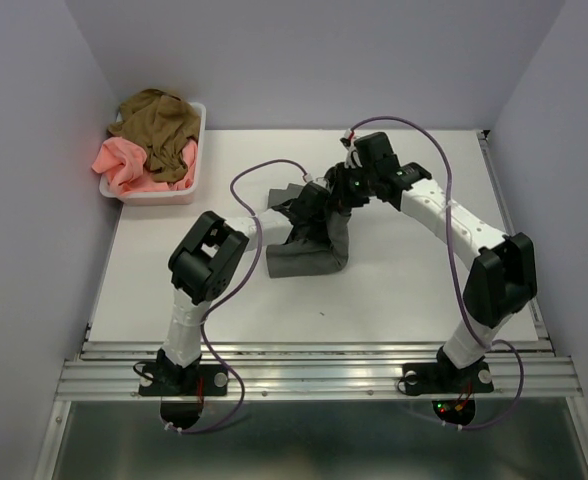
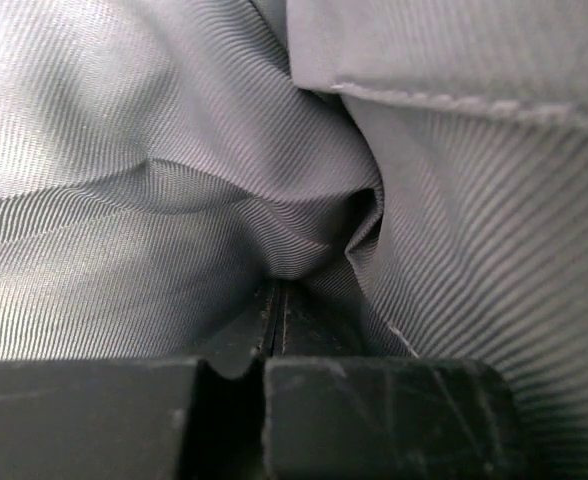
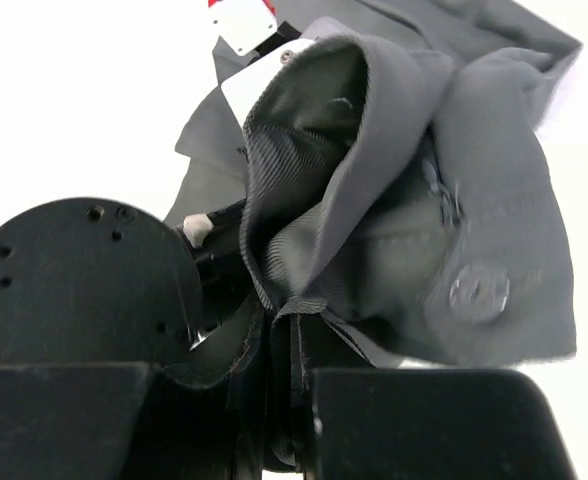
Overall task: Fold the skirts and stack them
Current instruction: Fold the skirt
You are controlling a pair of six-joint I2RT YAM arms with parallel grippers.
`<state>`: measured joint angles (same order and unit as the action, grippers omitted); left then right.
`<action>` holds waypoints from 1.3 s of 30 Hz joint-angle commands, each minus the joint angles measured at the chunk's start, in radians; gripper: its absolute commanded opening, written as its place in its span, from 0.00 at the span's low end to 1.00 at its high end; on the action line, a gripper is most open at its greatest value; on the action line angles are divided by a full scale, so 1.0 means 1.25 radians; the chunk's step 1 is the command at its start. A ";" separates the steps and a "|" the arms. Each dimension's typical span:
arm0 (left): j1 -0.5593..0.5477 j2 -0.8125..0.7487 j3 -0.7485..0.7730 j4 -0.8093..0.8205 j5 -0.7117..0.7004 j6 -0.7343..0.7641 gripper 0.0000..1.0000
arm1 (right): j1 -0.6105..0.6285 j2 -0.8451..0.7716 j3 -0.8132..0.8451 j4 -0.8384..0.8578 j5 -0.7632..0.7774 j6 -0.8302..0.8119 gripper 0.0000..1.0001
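The grey skirt (image 1: 309,255) lies bunched on the middle of the white table, partly held up by my right gripper. My left gripper (image 1: 302,208) is shut on a pinch of its grey cloth (image 2: 174,200), which fills the left wrist view. My right gripper (image 1: 342,192) is shut on the skirt's waistband edge (image 3: 394,200), next to its zip and button (image 3: 479,290). The two grippers are close together. The olive-brown skirt (image 1: 156,125) and the salmon-pink skirt (image 1: 124,160) lie crumpled in the white basket (image 1: 196,150) at the back left.
The table (image 1: 414,290) has walls on the left, back and right. An aluminium rail (image 1: 314,375) runs along the near edge with both arm bases. The left arm's elbow (image 1: 207,258) stands just left of the grey skirt.
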<state>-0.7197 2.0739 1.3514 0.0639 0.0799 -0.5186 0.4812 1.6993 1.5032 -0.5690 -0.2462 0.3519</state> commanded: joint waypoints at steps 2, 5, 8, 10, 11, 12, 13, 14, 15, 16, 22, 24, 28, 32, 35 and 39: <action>-0.008 0.030 -0.027 -0.035 0.021 -0.011 0.00 | 0.031 0.036 0.033 0.040 -0.012 0.052 0.01; -0.008 0.012 -0.032 -0.034 0.023 -0.012 0.00 | 0.031 0.042 0.020 0.028 0.051 0.054 0.01; -0.008 -0.021 -0.033 -0.040 0.017 -0.009 0.00 | 0.031 0.041 0.025 0.004 0.110 0.045 0.01; -0.007 -0.053 -0.031 -0.050 0.009 -0.005 0.00 | 0.031 0.040 0.028 -0.021 0.155 0.033 0.01; -0.006 -0.065 -0.029 -0.050 0.004 -0.001 0.00 | 0.031 0.037 0.028 -0.027 0.163 0.030 0.01; -0.001 -0.091 -0.029 -0.078 0.000 -0.001 0.00 | 0.031 0.035 0.031 -0.036 0.176 0.024 0.00; 0.004 -0.103 -0.031 -0.082 0.000 -0.001 0.00 | 0.031 0.032 0.030 -0.041 0.182 0.020 0.01; 0.015 -0.119 -0.035 -0.083 0.000 0.000 0.00 | 0.031 0.031 0.031 -0.044 0.188 0.017 0.01; 0.021 -0.148 -0.046 -0.084 0.001 0.004 0.00 | 0.031 0.026 0.028 -0.049 0.193 0.011 0.01; 0.028 -0.161 -0.053 -0.085 0.002 0.006 0.00 | 0.031 0.026 0.030 -0.049 0.207 0.007 0.01; 0.092 -0.255 -0.135 -0.092 0.000 0.016 0.00 | 0.031 0.035 0.053 -0.075 0.248 -0.020 0.01; 0.111 -0.278 -0.168 -0.088 -0.001 0.018 0.00 | 0.031 0.040 0.059 -0.082 0.257 -0.026 0.01; 0.169 -0.309 -0.205 -0.084 -0.020 0.028 0.00 | 0.031 0.046 0.069 -0.087 0.250 -0.034 0.01; 0.200 -0.293 -0.236 -0.067 -0.025 0.036 0.00 | 0.031 0.054 0.081 -0.093 0.238 -0.042 0.01; 0.201 -0.258 -0.234 -0.062 -0.016 0.036 0.00 | 0.038 0.064 0.097 -0.101 0.228 -0.046 0.01; 0.201 -0.208 -0.233 -0.034 0.006 0.032 0.00 | 0.053 0.076 0.129 -0.109 0.236 -0.054 0.01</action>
<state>-0.4629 1.7744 1.0607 -0.0238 0.0639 -0.4942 0.5198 1.7889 1.5936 -0.7044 0.0422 0.3077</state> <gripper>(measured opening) 0.026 0.134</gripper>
